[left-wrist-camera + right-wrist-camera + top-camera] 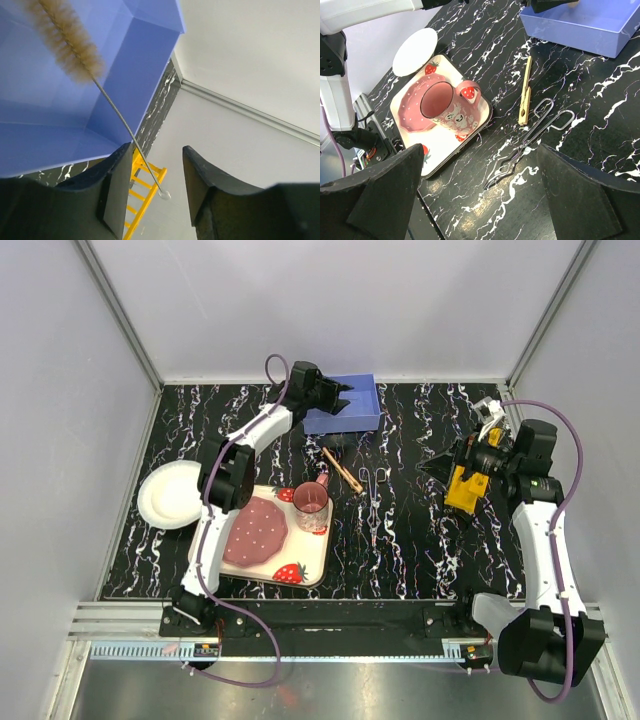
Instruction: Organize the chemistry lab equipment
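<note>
Black marbled table [420, 550]. Left arm [250, 435] stretched to 12 o'clock over blue bin [362, 410]; left gripper [157, 165] jaws parted. Wire bristle brush [70, 45]: stem passes between the fingers, bristle head at 10 o'clock, inside bin. Right gripper [480, 170] at 3 o'clock, spread wide, holding nothing.

Under my remote control, left arm [262, 429] and right arm [536, 540]: white links, black joints, black fingers [114, 200], a purple cable [268, 368] looping along each.
</note>
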Available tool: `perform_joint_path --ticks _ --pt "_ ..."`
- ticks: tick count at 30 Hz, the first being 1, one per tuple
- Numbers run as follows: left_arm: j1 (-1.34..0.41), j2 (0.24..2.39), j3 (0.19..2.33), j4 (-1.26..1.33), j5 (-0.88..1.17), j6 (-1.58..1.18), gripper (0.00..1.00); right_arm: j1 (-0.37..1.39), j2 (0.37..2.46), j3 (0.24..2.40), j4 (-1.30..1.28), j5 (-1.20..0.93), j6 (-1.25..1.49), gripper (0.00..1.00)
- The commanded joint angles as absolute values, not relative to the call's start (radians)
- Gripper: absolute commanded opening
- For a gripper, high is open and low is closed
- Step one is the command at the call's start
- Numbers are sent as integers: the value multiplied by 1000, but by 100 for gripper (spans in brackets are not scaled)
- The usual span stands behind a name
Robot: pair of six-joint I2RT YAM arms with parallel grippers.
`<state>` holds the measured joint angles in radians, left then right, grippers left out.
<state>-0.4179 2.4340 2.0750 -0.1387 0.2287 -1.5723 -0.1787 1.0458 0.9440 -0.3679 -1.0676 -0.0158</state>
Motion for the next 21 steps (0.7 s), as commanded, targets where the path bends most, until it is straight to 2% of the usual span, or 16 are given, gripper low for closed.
perform_joint_path --ticks 1,5,6,11,16,21 --pt "-420 2410 2140 -109 251 -1579 49 -186 1028 942 -328 -1095 -6 100" --pt "-414 2359 2138 -88 290 -1527 59 -186 1037 971 -374 -1086 -47 100" --pt "-410 2347 2137 -86 301 -1517 64 -186 1042 983 -393 -1082 -64 100" --pt "-384 2228 2050 -37 400 -1419 72 -184 1116 1115 -592 -1049 -223 100" --pt "-336 2019 1849 -95 408 -1150 80 -144 1187 1245 -814 -951 -383 100" --pt "-287 1673 1513 -97 353 -833 89 58 1249 1322 -894 -770 -474 100"
